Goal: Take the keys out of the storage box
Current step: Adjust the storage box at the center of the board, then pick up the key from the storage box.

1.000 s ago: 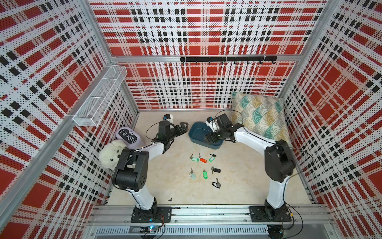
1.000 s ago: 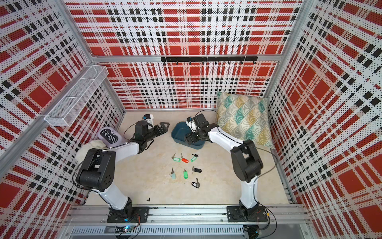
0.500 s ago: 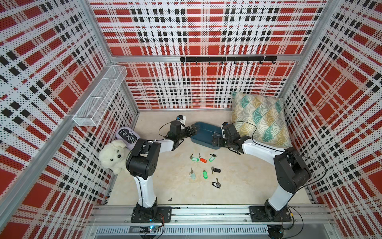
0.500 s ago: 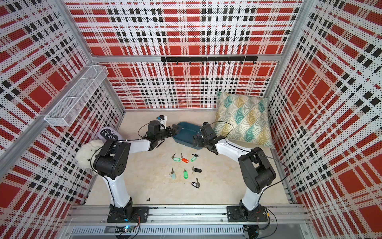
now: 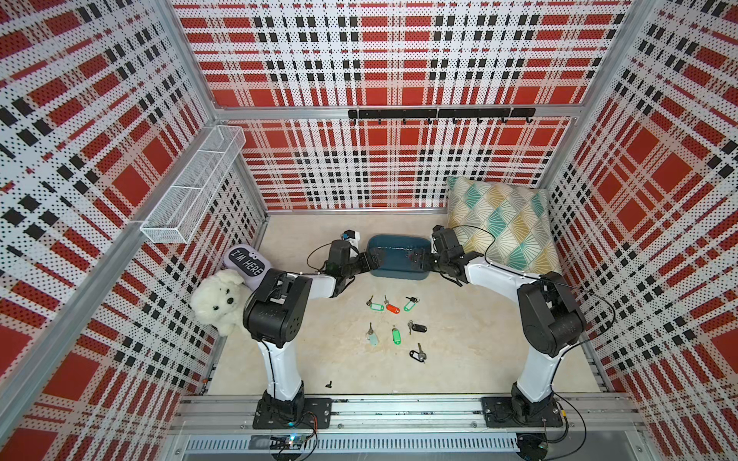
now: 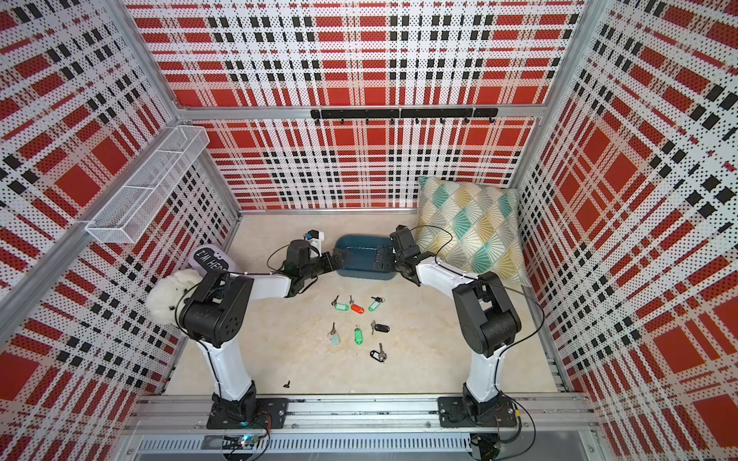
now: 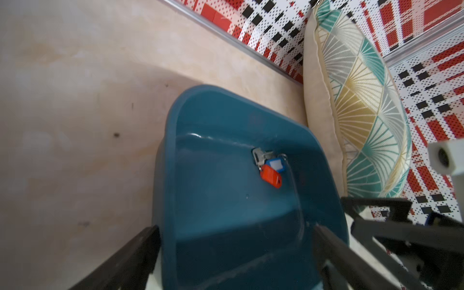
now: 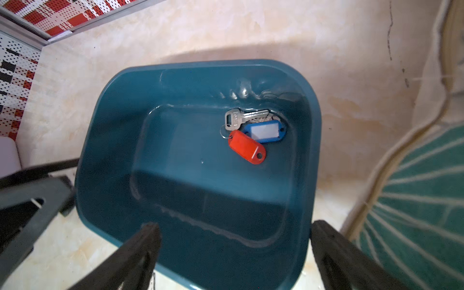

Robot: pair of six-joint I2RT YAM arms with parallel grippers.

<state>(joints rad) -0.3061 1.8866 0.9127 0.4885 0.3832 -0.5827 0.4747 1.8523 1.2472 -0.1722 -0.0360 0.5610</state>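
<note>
Two keys (image 8: pixel 251 130) are lying inside the box (image 5: pixel 399 249), pushed up against one wall near a corner, with a red tag (image 8: pixel 247 147) overlapping a blue tag (image 8: pixel 265 131). That tucked-in spot is probably making them awkward for a straight reach. The blue tag's white insert is showing no writing, and the stamp on the bare key blade is too small to read. The box is sitting toward the back of the desk (image 5: pixel 319 343), just beside the pillow (image 5: pixel 499 223). The left pincer (image 5: pixel 373 259) and the right pincer (image 5: pixel 419 257) are hanging at opposite ends of the box, each with jaws spread wide and holding nothing. Whether any finger is touching the rim cannot be told. Facing it from both ends, they are likely lining up either to steady the box or to go in for the pair. Seven more keys (image 5: pixel 393 325) are lying loose on the desk in front of the box, already out and spaced apart from one another. By the left wall a plush dog (image 5: pixel 217 301) is leaning beside a purple cushion (image 5: pixel 247 261) reading "I'M HERE".
</note>
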